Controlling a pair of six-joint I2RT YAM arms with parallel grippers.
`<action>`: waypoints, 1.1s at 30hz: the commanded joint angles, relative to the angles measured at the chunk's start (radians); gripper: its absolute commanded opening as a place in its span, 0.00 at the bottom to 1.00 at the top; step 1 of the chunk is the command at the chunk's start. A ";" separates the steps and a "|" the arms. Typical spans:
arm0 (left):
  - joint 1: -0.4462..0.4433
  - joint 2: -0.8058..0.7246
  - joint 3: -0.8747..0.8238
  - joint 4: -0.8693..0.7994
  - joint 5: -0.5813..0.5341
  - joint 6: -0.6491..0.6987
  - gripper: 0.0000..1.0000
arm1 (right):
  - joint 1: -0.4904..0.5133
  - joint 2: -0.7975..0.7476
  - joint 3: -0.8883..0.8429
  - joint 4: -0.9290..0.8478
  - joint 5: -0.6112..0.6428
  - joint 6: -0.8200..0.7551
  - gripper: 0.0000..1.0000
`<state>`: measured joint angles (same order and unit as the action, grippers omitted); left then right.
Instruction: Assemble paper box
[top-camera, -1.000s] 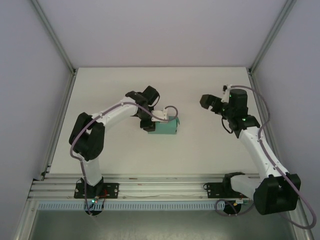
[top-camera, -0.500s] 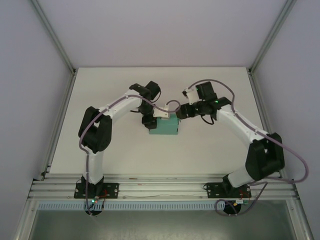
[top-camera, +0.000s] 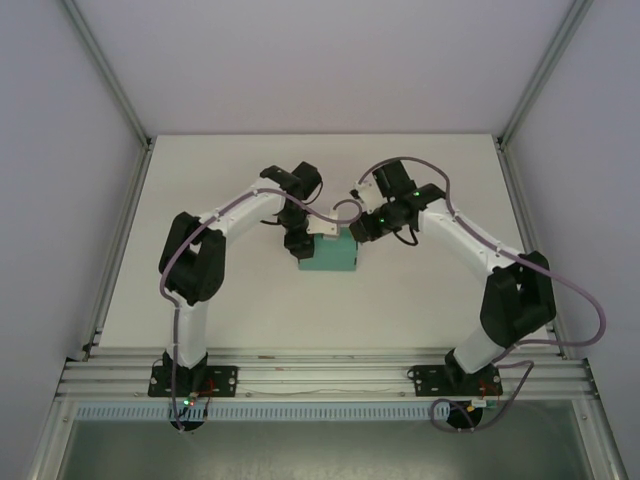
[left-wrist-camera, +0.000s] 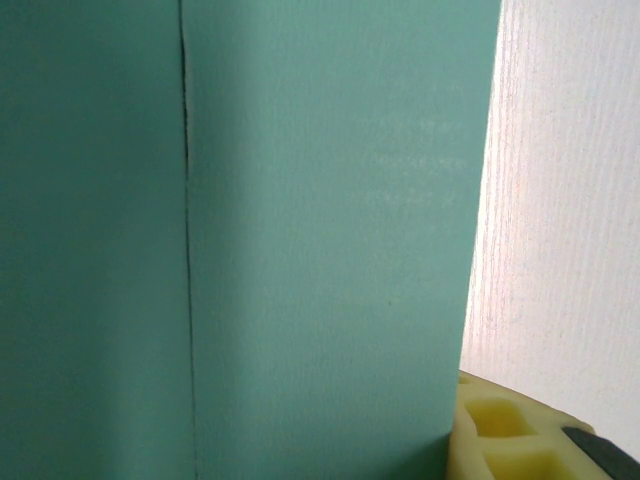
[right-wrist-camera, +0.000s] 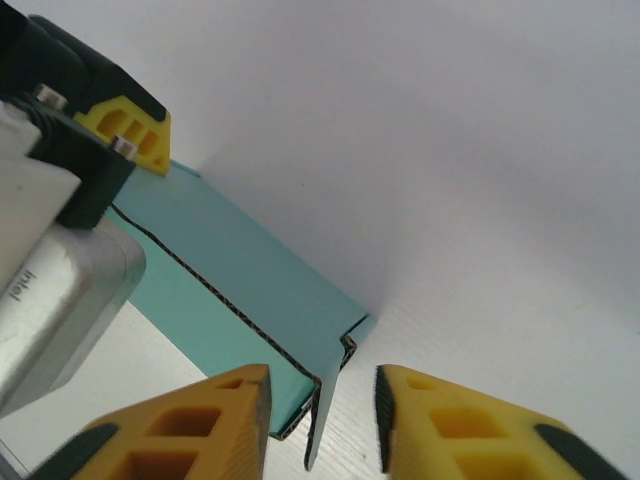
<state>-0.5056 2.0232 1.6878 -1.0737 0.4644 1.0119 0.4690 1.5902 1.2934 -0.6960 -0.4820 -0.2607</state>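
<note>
The paper box (top-camera: 335, 258) is a teal card box lying mid-table. My left gripper (top-camera: 303, 243) is at its left end, shut on the card. In the left wrist view the teal panel (left-wrist-camera: 330, 230) lies close up, with one yellow finger (left-wrist-camera: 500, 435) pressed against its edge and the other hidden. My right gripper (top-camera: 360, 232) is at the box's right end. In the right wrist view its jaws (right-wrist-camera: 320, 395) straddle a loose upright flap (right-wrist-camera: 325, 425) of the box (right-wrist-camera: 230, 270), open, with a gap on each side. The left gripper grips the card at the left end.
The white table (top-camera: 420, 290) is walled by grey panels and aluminium posts. A metal rail (top-camera: 320, 372) runs along the near edge by the arm bases. A pale purple cable loop (top-camera: 345, 208) hangs over the box between the two wrists.
My right arm has swung in from the right side to the box's right end, and its jaws have narrowed around the flap. The left arm has shifted a little and stayed on the box.
</note>
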 joint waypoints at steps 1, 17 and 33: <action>0.004 0.040 0.010 -0.028 0.003 -0.015 0.42 | 0.011 0.018 0.026 -0.065 0.043 0.001 0.28; 0.004 0.049 0.045 0.075 0.004 -0.124 0.50 | 0.036 0.021 -0.014 0.098 0.113 0.283 0.00; 0.002 0.023 0.011 0.110 -0.015 -0.160 0.50 | 0.088 -0.092 -0.315 0.440 0.229 0.477 0.00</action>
<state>-0.4999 2.0499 1.7176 -1.0214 0.4606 0.8749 0.5400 1.4979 1.0206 -0.2649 -0.2535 0.1513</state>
